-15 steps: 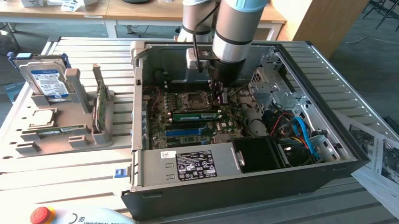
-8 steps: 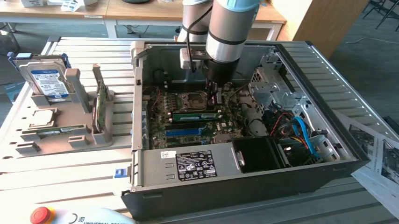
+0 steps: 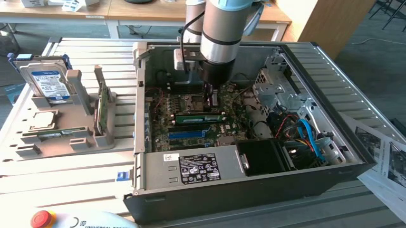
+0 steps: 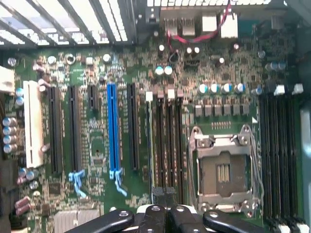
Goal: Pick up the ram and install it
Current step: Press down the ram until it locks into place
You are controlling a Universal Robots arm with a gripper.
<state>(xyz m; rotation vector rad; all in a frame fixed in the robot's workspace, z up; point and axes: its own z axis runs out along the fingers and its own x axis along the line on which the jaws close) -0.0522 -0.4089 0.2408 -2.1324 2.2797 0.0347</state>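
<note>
A long, narrow green ram stands on edge in a memory slot of the motherboard inside the open computer case. My gripper hangs just above the board between that stick and the processor socket, shut with nothing between its fingers. In the wrist view the dark fingertips are pressed together over the row of memory slots, next to the empty socket. Whether the gripper touches the board I cannot tell.
On the exterior view's left a grey holder carries a hard drive with a blue label, an upright green expansion card, a processor chip and another narrow green stick. Case walls, a drive cage and cables hem the arm in.
</note>
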